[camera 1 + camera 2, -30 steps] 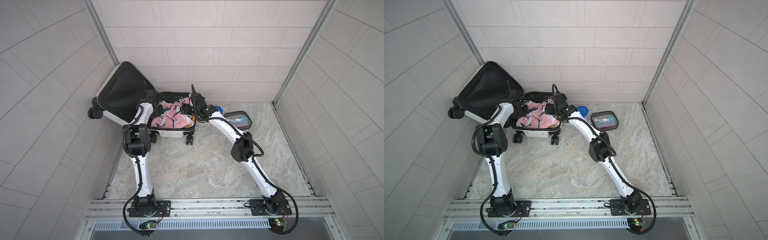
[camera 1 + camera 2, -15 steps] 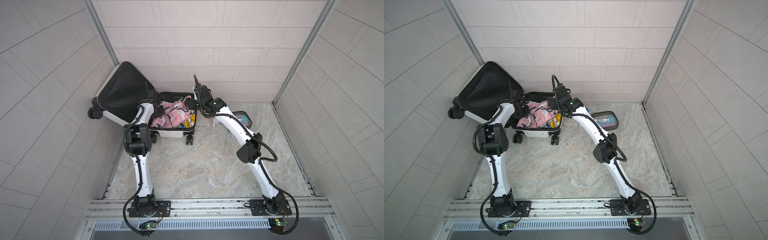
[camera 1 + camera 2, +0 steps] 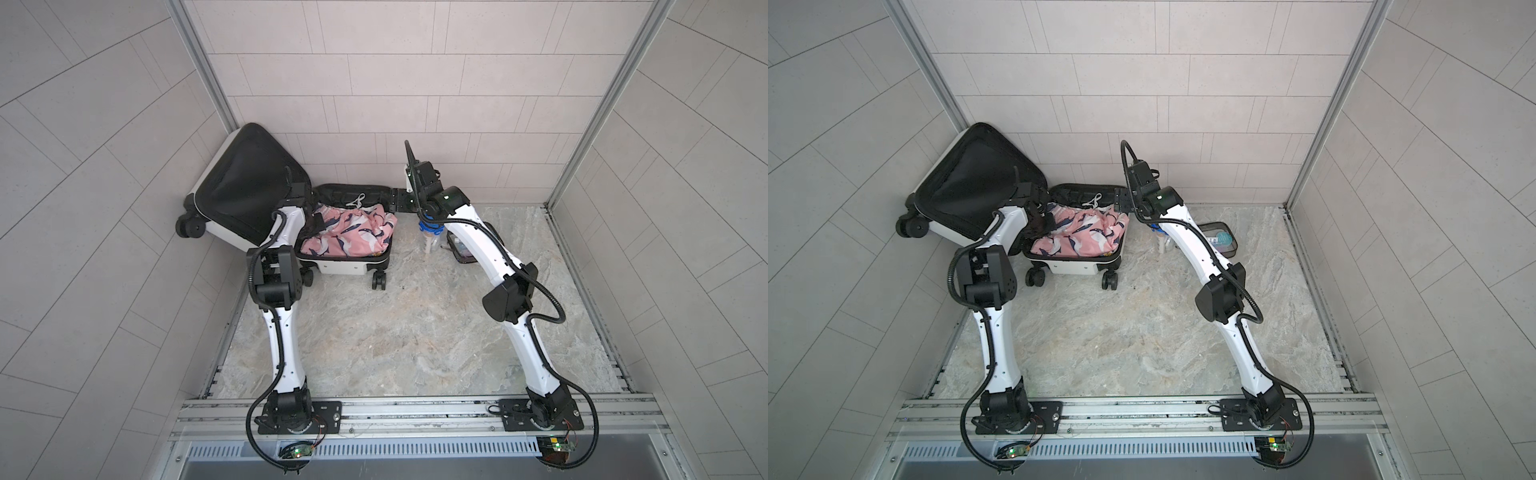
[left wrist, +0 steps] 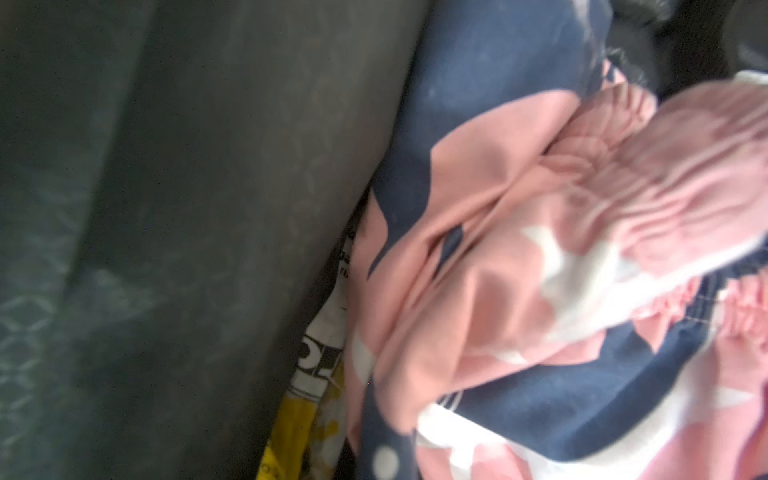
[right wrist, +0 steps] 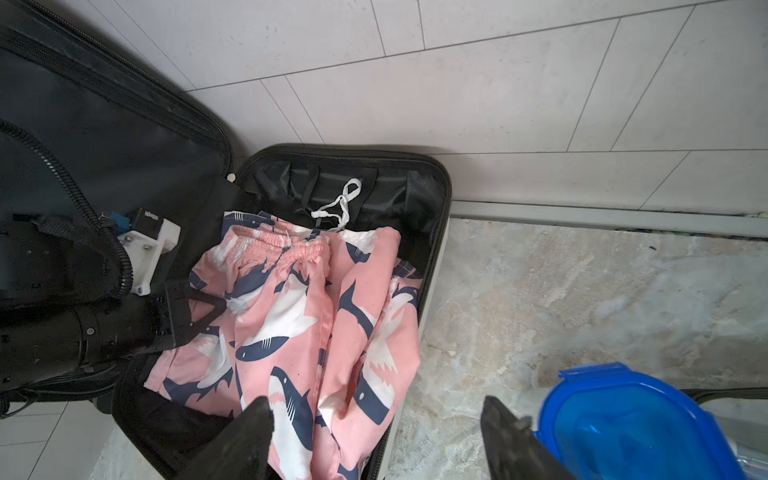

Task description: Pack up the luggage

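The luggage (image 3: 345, 268) (image 3: 1075, 267) lies open in the back left corner, and its black-lined lid (image 3: 245, 183) leans on the wall. Pink shark-print shorts (image 3: 353, 232) (image 3: 1084, 237) (image 5: 299, 311) (image 4: 540, 249) fill its lower half. My left gripper (image 3: 316, 222) (image 3: 1040, 222) (image 5: 199, 307) is down inside the case at the shorts' left edge, its jaws too hidden to judge. The right gripper (image 3: 401, 199) (image 3: 1121, 199) (image 5: 376, 411) hangs open and empty above the case's right rim.
A blue-lidded clear container (image 3: 430, 226) (image 3: 1160, 232) (image 5: 631, 424) stands on the marble floor right of the case. A clear black-trimmed pouch (image 3: 461, 249) (image 3: 1221, 243) lies behind my right arm. A yellow printed item (image 4: 299, 415) shows under the shorts. Tiled walls enclose three sides.
My right gripper has lifted off the shorts and swung right, out past the case's rim. The left gripper has stayed at the shorts' left edge.
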`<action>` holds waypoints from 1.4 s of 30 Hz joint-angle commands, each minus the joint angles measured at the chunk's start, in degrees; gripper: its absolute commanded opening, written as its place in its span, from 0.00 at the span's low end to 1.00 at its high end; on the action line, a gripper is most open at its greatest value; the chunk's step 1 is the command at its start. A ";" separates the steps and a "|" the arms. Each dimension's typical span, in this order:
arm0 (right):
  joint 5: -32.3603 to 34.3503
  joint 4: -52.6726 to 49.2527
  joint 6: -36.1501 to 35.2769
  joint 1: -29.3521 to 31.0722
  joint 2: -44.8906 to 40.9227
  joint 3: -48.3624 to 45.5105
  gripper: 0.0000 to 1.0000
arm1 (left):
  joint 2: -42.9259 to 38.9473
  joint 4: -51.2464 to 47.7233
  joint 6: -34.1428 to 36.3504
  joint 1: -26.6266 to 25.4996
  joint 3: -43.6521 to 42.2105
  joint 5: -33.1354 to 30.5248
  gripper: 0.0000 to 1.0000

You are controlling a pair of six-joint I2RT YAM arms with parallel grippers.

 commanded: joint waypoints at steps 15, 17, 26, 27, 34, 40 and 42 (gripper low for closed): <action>-3.38 -6.67 -3.53 -1.26 -14.45 -7.89 0.79 | -14.44 0.31 -6.91 0.90 1.48 4.17 0.56; -2.96 -6.63 -3.57 -1.97 -17.72 -12.23 0.79 | -17.23 1.10 -7.94 0.64 -0.39 5.34 0.56; -2.64 3.09 -1.59 -6.40 -36.20 -40.46 0.79 | -29.68 13.20 -14.24 -9.01 -19.42 18.05 0.51; -2.52 4.21 -1.12 -6.89 -38.15 -43.14 0.79 | -30.04 14.73 -15.20 -10.55 -21.04 19.25 0.51; -0.94 10.75 -1.44 -8.95 -49.82 -59.34 0.79 | -26.67 22.59 -19.22 -18.41 -27.10 21.83 0.42; -0.63 11.64 -1.33 -10.11 -54.85 -65.21 0.79 | -20.08 25.55 -21.43 -18.55 -25.88 21.67 0.36; -0.51 11.66 -1.14 -10.54 -55.73 -66.49 0.79 | -17.54 25.93 -21.73 -18.53 -24.82 21.57 0.35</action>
